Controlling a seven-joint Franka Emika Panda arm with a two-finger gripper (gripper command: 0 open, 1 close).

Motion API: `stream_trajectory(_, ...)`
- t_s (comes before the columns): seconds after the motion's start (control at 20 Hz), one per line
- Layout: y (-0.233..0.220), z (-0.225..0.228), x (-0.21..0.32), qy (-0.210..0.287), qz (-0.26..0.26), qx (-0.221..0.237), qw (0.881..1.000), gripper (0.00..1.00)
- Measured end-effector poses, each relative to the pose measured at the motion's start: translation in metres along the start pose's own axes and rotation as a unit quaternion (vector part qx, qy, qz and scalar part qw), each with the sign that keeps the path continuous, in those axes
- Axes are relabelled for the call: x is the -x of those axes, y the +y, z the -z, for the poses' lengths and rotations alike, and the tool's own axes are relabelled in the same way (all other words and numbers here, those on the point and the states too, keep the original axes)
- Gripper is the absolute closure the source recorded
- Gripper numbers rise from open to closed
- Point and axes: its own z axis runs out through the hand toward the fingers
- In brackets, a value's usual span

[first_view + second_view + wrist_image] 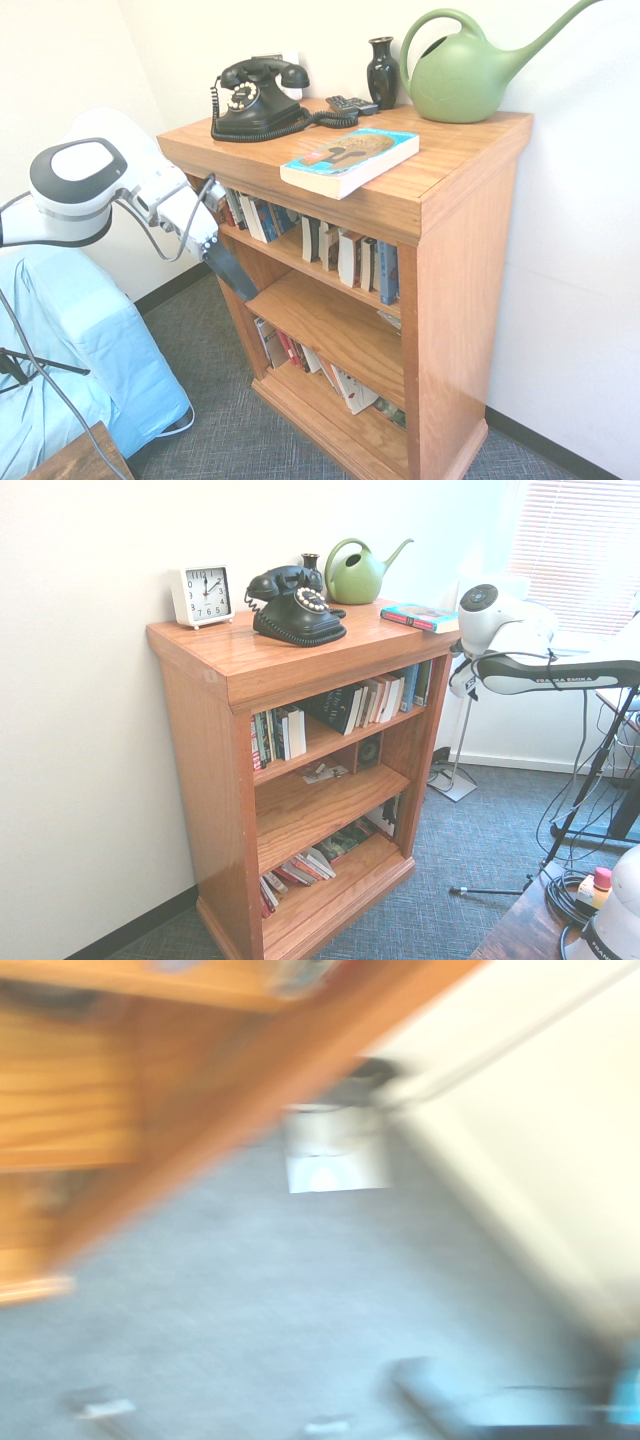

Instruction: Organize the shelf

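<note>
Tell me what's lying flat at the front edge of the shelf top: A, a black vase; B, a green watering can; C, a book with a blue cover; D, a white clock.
C: the book with a blue cover lies flat on the shelf top at its front edge, while the other things stand further back.
</note>
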Motion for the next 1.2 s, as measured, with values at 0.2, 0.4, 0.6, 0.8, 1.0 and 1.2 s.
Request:
stream_trajectory(0.2,0.002,0.027,-0.012,0.079,0.011,0.085,0.993,0.00)
stream_trajectory(0.4,-0.002,0.042,-0.019,0.118,0.032,0.179,0.976,0.00)
stream_trajectory(0.6,-0.017,0.043,-0.029,0.122,0.081,0.239,0.960,0.00)
stream_trajectory(0.8,-0.032,0.039,-0.054,0.152,0.106,0.262,0.947,0.00)
stream_trajectory(1.0,-0.054,0.028,-0.063,0.160,0.113,0.267,0.944,0.00)
stream_trajectory(1.2,-0.079,0.032,-0.060,0.175,0.124,0.258,0.942,0.00)
